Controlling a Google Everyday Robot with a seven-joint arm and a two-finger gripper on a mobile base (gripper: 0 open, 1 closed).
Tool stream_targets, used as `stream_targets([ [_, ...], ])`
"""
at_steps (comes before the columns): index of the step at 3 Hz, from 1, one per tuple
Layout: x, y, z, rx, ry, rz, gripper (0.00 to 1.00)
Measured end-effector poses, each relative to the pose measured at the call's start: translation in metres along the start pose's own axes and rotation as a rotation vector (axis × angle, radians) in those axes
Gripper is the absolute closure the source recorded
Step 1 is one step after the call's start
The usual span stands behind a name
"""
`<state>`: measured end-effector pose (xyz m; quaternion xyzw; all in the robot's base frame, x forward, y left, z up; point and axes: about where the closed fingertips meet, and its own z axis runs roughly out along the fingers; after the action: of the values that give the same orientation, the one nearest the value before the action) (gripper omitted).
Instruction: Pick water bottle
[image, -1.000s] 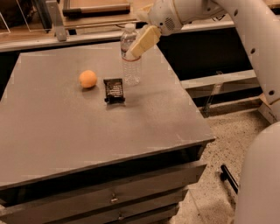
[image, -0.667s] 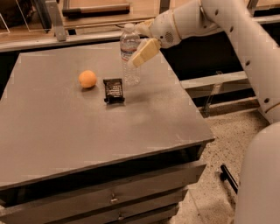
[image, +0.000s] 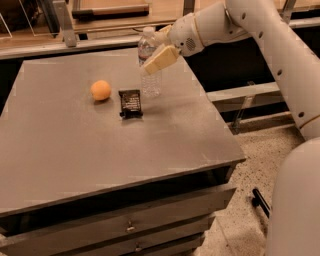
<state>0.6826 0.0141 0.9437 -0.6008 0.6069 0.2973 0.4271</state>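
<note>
Bottle (image: 150, 84) is standing on counter (image: 100, 150), far side, right of ball (image: 101, 90); pincer (image: 154, 56) is sitting at its upper half, can't tell if clamped; I'm worrying a high grab tips it.

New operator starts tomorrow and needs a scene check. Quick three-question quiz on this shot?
1. Fill in: the dark packet lies between the ball and the ____.
2. The gripper is at: A) the bottle's upper half; B) the ball; C) the table's near edge.
3. True or false: the bottle lies on its side.

Key: 1 bottle. 2 A. 3 false, it stands upright on the table.
</note>
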Motion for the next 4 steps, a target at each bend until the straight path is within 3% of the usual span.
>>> stream_targets([
  [2, -0.001, 0.002, 0.006, -0.012, -0.003, -0.002, 0.71],
  [3, -0.046, 0.009, -0.006, -0.028, -0.118, -0.087, 1.00],
  [4, -0.079, 0.014, -0.023, -0.014, -0.162, -0.144, 1.00],
])
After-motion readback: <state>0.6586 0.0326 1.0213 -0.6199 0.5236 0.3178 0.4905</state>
